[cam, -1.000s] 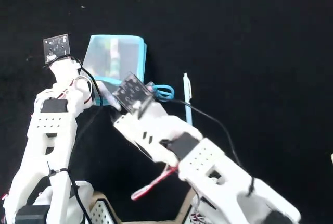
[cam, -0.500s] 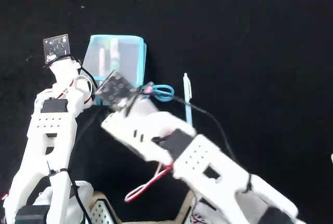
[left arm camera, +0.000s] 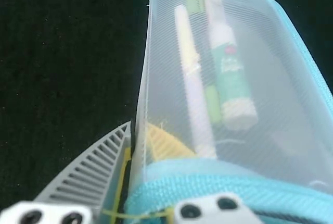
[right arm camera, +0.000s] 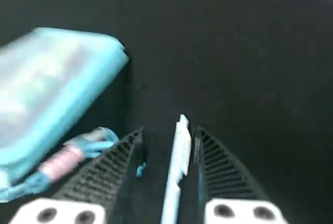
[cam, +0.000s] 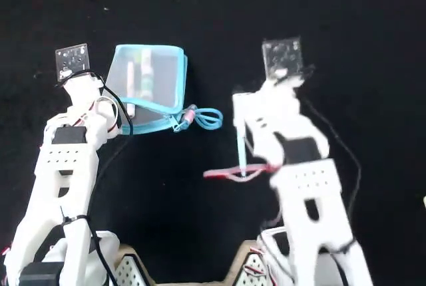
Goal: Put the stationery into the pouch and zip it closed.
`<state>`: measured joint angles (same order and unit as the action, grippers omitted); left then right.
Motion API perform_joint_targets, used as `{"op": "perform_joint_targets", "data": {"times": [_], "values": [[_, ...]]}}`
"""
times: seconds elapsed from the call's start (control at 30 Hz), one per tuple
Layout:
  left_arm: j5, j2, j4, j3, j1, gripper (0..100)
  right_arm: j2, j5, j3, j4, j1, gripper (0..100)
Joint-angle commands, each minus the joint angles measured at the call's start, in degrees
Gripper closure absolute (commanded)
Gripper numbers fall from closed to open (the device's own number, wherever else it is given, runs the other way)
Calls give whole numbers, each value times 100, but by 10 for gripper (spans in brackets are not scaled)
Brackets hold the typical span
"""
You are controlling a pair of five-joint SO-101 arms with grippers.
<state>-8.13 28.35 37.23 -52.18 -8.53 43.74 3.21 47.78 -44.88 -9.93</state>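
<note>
The light-blue mesh pouch [cam: 150,80] lies at the back left, with a white pen [left arm camera: 190,88] and a green-and-white tube [left arm camera: 229,73] showing through its wall. My left gripper [cam: 125,118] [left arm camera: 140,133] is shut on the pouch's near-left edge. The zipper pull with its blue loop [cam: 200,118] sticks out toward the right. A light-blue and white pen [cam: 241,146] [right arm camera: 178,156] lies on the table right of the pouch [right arm camera: 52,83]. My right gripper [cam: 241,110] [right arm camera: 169,132] is open above it, and the pen lies between its fingers, close to one finger [right arm camera: 208,151].
The table is covered in black cloth [cam: 359,46]. A red cable [cam: 229,175] hangs from the right arm over the pen's near end. The pouch's pink zipper tab [right arm camera: 60,162] lies beside the right gripper.
The right arm has swung from the pouch's zipper end over to the right and now straddles the loose pen. The left arm and the pouch have stayed put.
</note>
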Motion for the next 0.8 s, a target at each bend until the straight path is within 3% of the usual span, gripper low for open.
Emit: {"op": "perform_joint_targets", "data": {"times": [0.0, 0.23, 0.77], "values": [[-88, -132, 176, -110, -110, 970, -1701, 70, -910, -237, 308, 861], [-88, -132, 176, -110, -110, 970, -3635, 554, -1569, -220, 290, 858], [-88, -132, 167, -110, -119, 970, -5068, 598, -2026, 800, 316, 858]]}}
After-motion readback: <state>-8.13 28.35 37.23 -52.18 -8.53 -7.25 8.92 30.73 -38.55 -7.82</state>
